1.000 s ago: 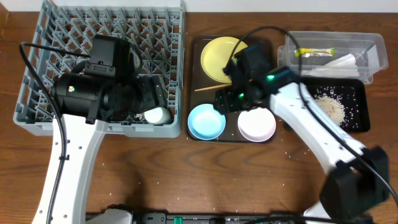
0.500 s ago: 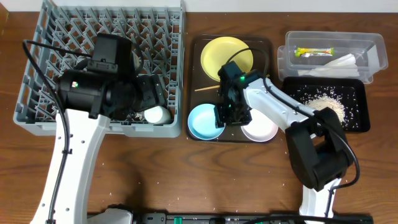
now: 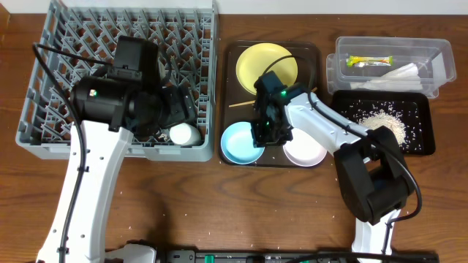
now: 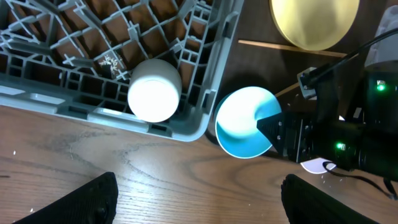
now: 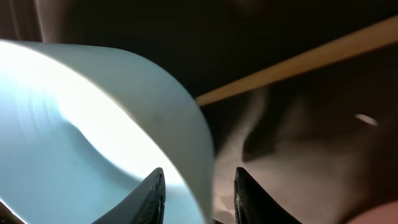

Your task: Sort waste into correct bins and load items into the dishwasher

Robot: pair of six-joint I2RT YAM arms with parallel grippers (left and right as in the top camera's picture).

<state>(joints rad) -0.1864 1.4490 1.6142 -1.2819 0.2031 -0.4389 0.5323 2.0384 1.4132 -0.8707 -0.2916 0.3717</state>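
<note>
Overhead: right jaws are down at the blue bowl's (image 3: pixel 238 145) right edge, on the brown tray (image 3: pixel 228 58). The white bowl (image 3: pixel 307 150) sits just beside it, so room is tight.
Left wrist: left jaws are spread wide over bare wooden worktop (image 4: pixel 93 155). A smooth white cup (image 4: pixel 153 90) sits inside the grey peg rack (image 4: pixel 214 87), by its wall.
Right wrist: jaws are narrow and astride the bowl's thin glossy rim, not yet closed on it. A wooden chopstick (image 5: pixel 298 62) lies beyond.

You have a brown wood-grain desk (image 3: pixel 219 212) filling the overhead view. On it, just right of centre and toward the far side, a dark brown rectangular serving tray (image 3: pixel 229 88) lies flat, square to the desk's edges. A black strip (image 3: pixel 292 257) runs along the near edge.
</note>
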